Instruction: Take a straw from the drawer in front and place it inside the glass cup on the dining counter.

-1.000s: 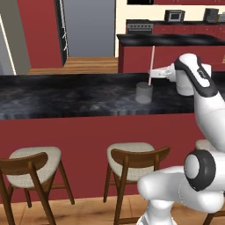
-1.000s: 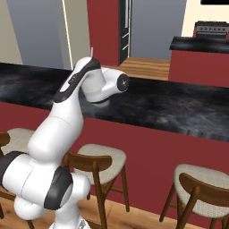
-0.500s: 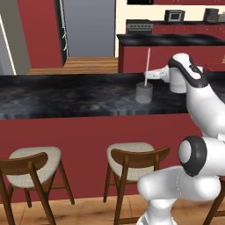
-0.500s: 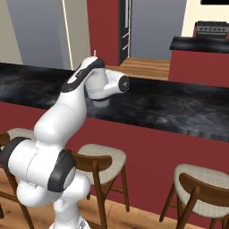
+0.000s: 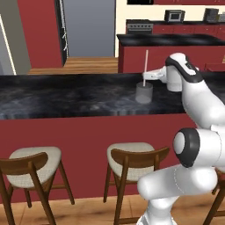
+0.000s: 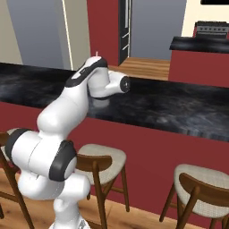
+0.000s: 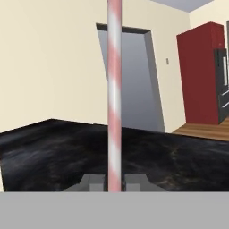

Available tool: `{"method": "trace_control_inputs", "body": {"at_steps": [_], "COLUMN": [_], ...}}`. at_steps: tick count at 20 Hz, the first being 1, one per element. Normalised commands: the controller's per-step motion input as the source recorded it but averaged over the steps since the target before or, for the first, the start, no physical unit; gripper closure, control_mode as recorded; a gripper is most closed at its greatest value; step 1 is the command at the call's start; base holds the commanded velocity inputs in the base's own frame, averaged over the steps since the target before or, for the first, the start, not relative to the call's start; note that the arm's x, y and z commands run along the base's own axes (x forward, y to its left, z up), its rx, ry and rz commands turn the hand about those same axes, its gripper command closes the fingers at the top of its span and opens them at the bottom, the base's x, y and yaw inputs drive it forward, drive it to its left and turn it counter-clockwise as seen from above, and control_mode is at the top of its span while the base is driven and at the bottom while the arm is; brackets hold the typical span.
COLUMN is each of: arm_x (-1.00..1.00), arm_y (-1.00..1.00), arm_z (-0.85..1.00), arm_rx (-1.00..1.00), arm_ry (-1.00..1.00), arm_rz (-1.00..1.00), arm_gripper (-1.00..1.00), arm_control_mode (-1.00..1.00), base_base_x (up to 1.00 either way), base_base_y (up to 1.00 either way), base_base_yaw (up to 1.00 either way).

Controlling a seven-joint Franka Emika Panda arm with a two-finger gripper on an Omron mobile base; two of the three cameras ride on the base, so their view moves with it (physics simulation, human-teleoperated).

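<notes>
We see the glass cup [image 5: 143, 92] standing on the dining counter [image 5: 66, 94]; the straw [image 5: 145, 68] stands upright with its lower end about level with the cup's rim; our gripper [image 7: 114, 182] has its 2 fingers clamped on the straw

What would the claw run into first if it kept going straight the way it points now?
Apart from the straw it grips, nothing close: the line runs low over the dining counter toward the cream wall beyond. Depth is hard to judge.
</notes>
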Motion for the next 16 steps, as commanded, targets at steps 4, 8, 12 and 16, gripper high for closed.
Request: {"method": "trace_control_inputs", "body": {"at_steps": [4,8,12,16], "arm_x": [0.17,0.07,0.04,0.0], "arm_y": [-0.03,-0.21,-0.21,-0.07], "arm_z": [0.0,-0.01,-0.03,-0.08], "arm_rx": [-0.01,-0.02,-0.02,-0.04], "arm_ry": [0.0,0.0,0.0,0.0], "arm_rz": [0.0,0.0,0.0,0.0], "arm_gripper": [1.0,1.0,1.0,1.0], "arm_control_mode": [-1.0,-1.0,-1.0,-1.0], "base_base_x": [0.0,0.0,0.0,0.0], "base_base_y": [0.0,0.0,0.0,0.0], "base_base_yaw": [0.0,0.0,0.0,0.0]}}
